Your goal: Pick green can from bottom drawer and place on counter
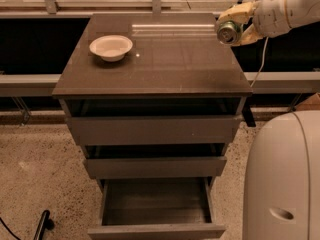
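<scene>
The pincer is clenched on the can, tipped sideways above the desk's right rear edge. The can looks light, thin-walled and slick; best gripped mid-body, gently, or it dents. The bottom drawer is open.
</scene>
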Robot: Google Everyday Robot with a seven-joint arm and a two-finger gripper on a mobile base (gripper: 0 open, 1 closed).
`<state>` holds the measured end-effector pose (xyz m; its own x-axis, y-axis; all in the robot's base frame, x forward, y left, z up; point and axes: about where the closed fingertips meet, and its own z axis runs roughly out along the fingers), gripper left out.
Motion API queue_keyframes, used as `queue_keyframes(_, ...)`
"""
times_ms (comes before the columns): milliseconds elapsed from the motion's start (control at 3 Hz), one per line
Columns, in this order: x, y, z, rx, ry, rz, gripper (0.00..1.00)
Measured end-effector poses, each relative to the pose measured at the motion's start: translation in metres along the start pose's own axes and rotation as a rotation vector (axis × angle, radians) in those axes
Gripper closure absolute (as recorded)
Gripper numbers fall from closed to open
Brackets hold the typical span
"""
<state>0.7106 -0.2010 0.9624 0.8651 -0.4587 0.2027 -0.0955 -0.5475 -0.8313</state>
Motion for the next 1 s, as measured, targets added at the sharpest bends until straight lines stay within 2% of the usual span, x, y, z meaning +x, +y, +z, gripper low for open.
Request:
queue_keyframes(333,0.0,0.002,0.003,-0.014,-0.002,-0.01,1.0)
queue_keyframes(1000,-0.022,0.022,0.044,-0.145,-0.1,-0.134,1.0)
